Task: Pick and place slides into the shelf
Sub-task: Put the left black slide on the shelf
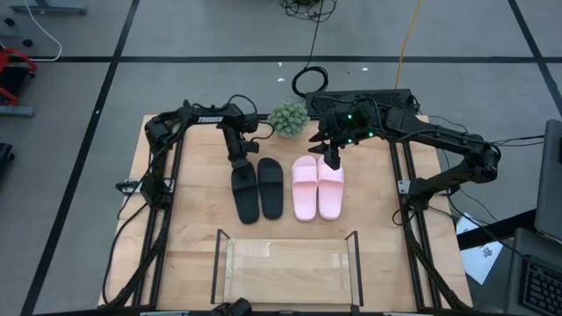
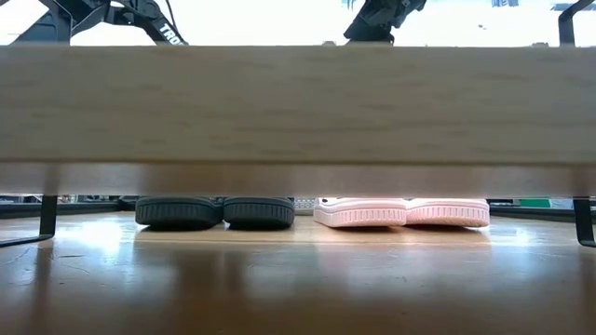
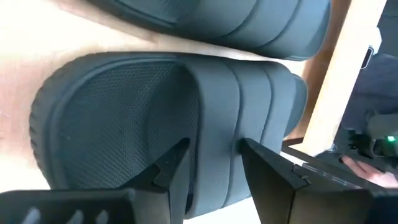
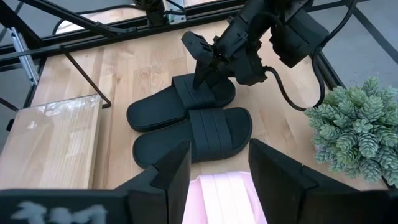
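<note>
Two black slides (image 1: 257,189) and two pink slides (image 1: 317,186) lie side by side, soles down, mid-table. Their ends show in the low view, black (image 2: 214,212) and pink (image 2: 400,212). The clear shelf (image 1: 285,263) stands at the near edge. My left gripper (image 1: 238,160) is low over the left black slide, open, with its fingers astride the strap's edge (image 3: 211,143). It also shows in the right wrist view (image 4: 204,65). My right gripper (image 1: 331,158) hovers open above the pink slides' far end, the pink strap (image 4: 219,190) below its fingers. My left gripper comes from above at the left black slide's strap (image 3: 214,124). One finger (image 3: 174,163) stands over the footbed by the strap's edge, and the other (image 3: 264,167) stands over the strap's top. I cannot tell whether either finger touches it.
A small green potted plant (image 1: 288,117) stands at the table's far edge between the arms, close to my right gripper (image 4: 354,124). Black frame rails (image 1: 167,202) run along both table sides. Bare wood lies between the slides and the shelf.
</note>
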